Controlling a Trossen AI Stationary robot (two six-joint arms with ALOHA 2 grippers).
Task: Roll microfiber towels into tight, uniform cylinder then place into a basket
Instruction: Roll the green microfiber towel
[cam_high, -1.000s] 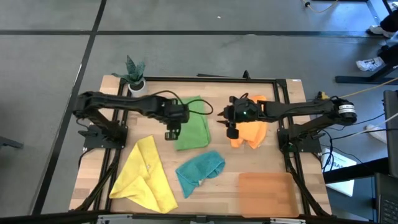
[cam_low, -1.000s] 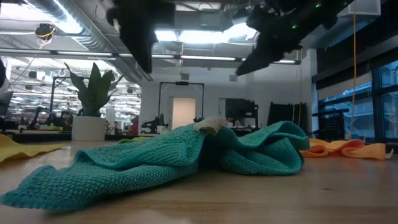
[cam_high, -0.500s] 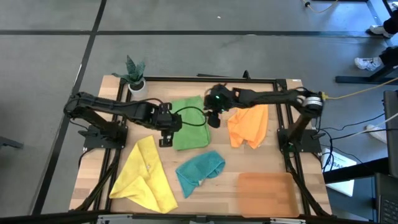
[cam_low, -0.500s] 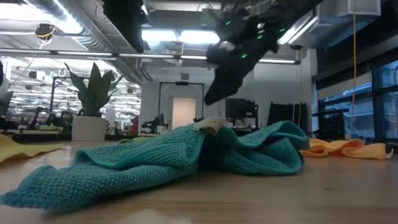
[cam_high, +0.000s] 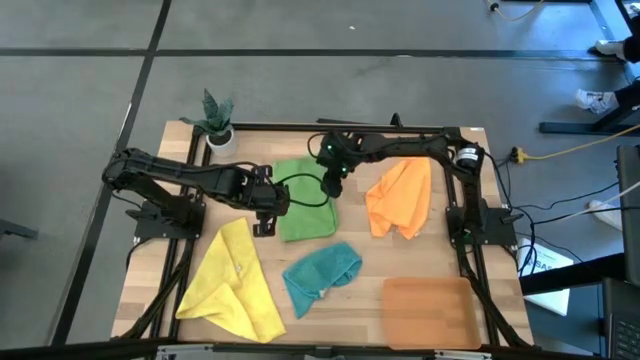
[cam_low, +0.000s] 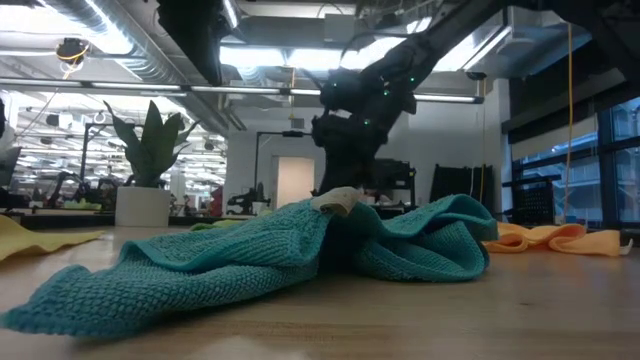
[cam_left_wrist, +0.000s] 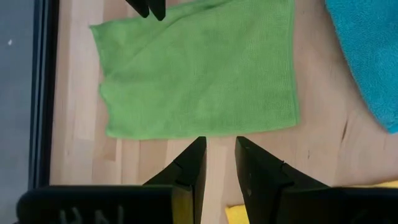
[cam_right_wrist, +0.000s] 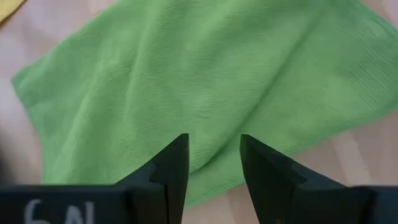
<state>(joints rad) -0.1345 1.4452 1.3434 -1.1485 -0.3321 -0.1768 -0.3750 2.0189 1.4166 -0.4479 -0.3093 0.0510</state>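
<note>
Green towel (cam_high: 308, 198) flat at centre of the high view, flanked for a two-sided pickup. Left gripper (cam_high: 262, 222) just off its left edge, right gripper (cam_high: 331, 182) over its upper right corner; both slightly open, empty. Four towels: green, orange (cam_high: 398, 197), yellow (cam_high: 233, 281), teal (cam_high: 321, 274). One basket (cam_high: 427, 312), lower right, unfilled.

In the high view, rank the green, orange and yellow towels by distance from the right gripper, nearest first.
1. Green towel: directly under the right gripper, at its far right corner.
2. Orange towel: to the gripper's right.
3. Yellow towel: front left of the table.
</note>
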